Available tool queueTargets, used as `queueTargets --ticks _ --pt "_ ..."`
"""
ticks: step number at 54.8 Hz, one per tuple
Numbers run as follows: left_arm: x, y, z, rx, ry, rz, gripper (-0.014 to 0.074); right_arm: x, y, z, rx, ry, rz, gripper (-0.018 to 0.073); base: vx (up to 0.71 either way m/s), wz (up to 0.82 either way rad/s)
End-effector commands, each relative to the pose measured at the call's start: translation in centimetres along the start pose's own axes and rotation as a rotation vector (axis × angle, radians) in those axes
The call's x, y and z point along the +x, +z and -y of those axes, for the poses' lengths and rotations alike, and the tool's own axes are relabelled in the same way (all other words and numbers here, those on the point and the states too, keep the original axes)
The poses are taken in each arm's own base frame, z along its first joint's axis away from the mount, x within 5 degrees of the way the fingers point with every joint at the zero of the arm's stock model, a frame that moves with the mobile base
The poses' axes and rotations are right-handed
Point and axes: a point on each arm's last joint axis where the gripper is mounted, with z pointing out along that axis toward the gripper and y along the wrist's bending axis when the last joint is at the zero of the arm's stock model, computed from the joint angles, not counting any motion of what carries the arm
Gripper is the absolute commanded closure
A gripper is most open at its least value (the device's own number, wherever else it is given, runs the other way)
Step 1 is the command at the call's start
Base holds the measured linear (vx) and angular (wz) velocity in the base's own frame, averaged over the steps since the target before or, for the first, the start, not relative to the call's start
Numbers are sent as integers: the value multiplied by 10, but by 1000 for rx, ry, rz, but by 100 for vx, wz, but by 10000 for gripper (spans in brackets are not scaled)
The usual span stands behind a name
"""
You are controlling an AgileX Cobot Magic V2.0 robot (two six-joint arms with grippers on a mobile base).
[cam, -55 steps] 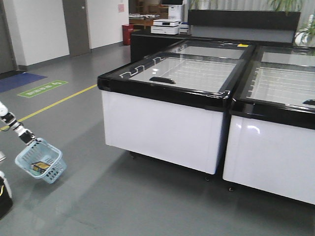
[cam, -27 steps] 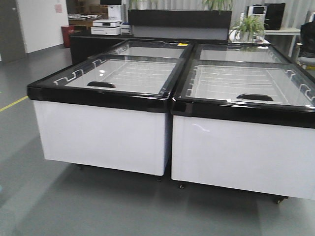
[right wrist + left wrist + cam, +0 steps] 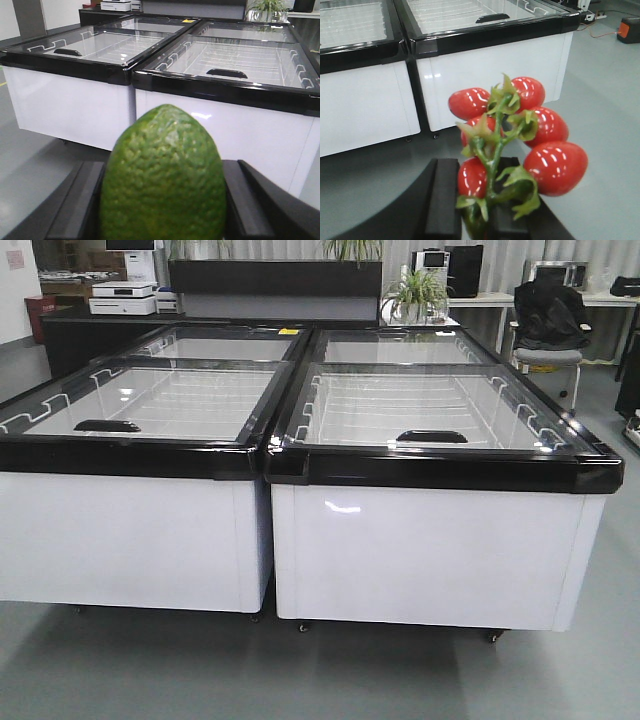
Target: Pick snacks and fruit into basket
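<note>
Fruit sits in both grippers: the left gripper (image 3: 470, 200) is clamped on the stem of a bunch of red tomatoes (image 3: 517, 137), its black fingers (image 3: 442, 197) cut off by the bottom edge. The right gripper (image 3: 162, 200) squeezes a bumpy green fruit (image 3: 162, 177) between its jaws, which show on either side. Two glass-topped freezers (image 3: 430, 530) stand ahead on the grey floor (image 3: 320, 670).
</note>
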Motion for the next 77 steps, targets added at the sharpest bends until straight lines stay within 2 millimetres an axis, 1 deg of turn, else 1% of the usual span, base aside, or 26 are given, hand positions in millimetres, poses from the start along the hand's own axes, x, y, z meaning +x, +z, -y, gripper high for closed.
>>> queueTargets --ticks 1,38,77 --pt "-14 -2 -1 -8 -25 93 604 -15 -2 0 -3 -40 95 564 11 -19" --pt "-14 -2 -1 -8 -25 93 604 -15 -2 0 -2 -40 95 564 13 -11" --pt "-14 -2 -1 -8 -25 93 604 -15 -2 0 -2 -40 95 564 19 -1"
